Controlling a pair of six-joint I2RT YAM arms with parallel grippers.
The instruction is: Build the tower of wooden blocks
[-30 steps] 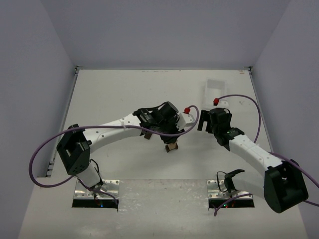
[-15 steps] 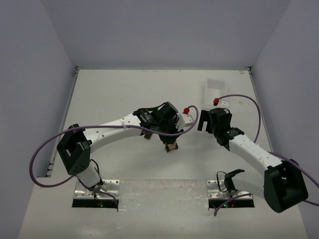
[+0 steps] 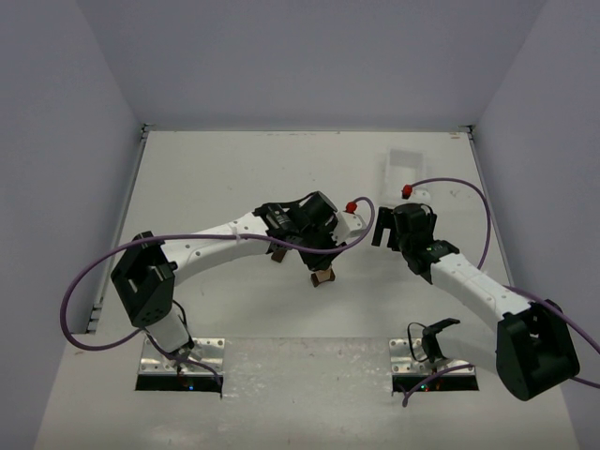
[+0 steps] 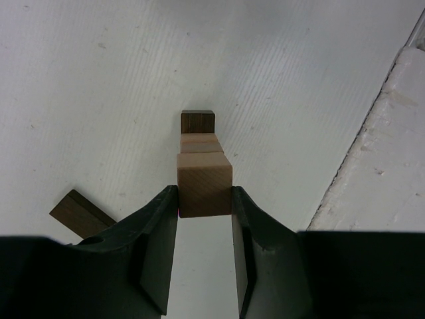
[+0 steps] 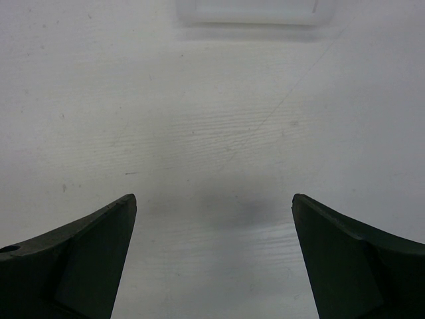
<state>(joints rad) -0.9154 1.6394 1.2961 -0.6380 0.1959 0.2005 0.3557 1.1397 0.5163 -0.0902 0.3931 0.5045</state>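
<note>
The wood block tower [image 3: 322, 277] stands mid-table under my left gripper [image 3: 320, 264]. In the left wrist view my left gripper [image 4: 204, 194] is shut on a light tan block [image 4: 204, 179], the top of the stack. Under it show a second tan block [image 4: 201, 142] and a dark brown block [image 4: 198, 121]. A loose dark brown block [image 4: 80, 212] lies flat on the table left of the fingers; it also shows in the top view [image 3: 278, 255]. My right gripper [image 3: 382, 231] is open and empty over bare table [image 5: 212, 206], to the right of the tower.
A white plastic tray [image 3: 403, 167] lies at the back right; its near edge shows at the top of the right wrist view [image 5: 255, 12]. A raised white strip [image 4: 392, 159] runs along the right of the left wrist view.
The left arm has shifted slightly, its gripper still at the tower; the loose dark block shows more clearly. The right arm has not moved.
</note>
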